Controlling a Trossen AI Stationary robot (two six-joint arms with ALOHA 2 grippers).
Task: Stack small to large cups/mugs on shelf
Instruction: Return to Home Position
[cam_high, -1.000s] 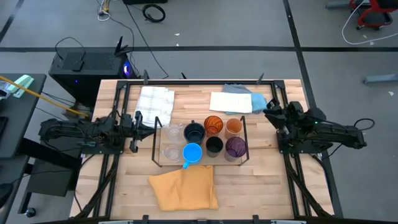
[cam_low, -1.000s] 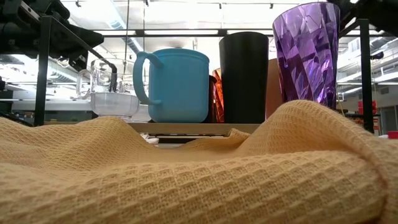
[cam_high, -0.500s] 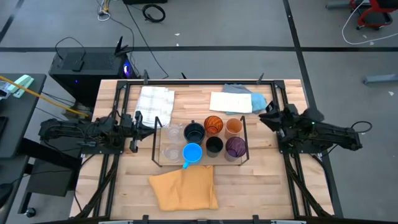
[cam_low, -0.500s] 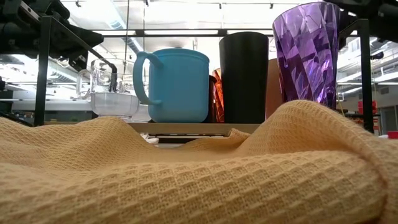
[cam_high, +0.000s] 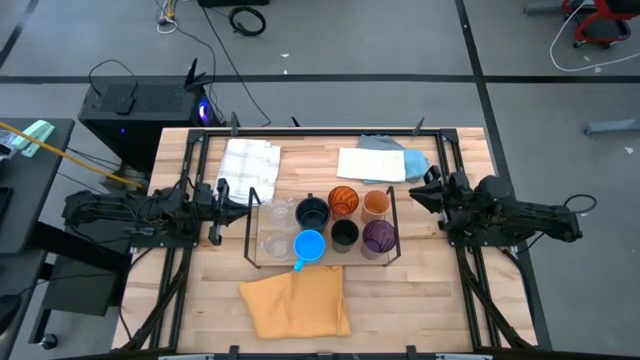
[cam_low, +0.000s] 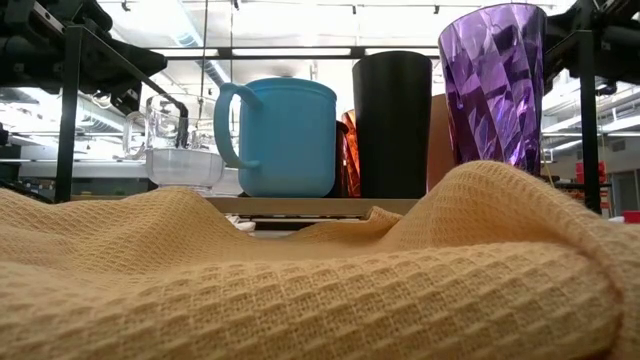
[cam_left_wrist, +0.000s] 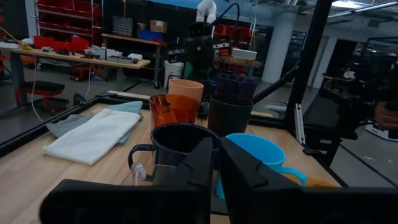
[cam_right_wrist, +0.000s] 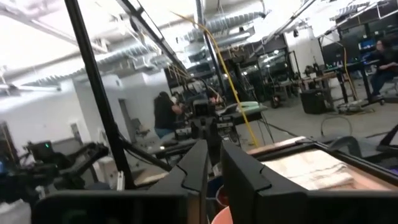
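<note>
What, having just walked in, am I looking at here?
Nothing is being handled. Small clear glasses, a bright blue handled mug and a purple translucent tumbler, among other cups, stand on the low wooden wire-framed shelf. The left end effector and right end effector sit shut and empty beside its ends.

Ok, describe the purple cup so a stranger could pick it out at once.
A low wire-framed shelf sits on the wooden table, holding two rows of cups. In the row nearer the yellow cloth, the purple cup stands at the right end, next to the black cup. It is the only see-through purple one, with a twisted faceted wall.
</note>
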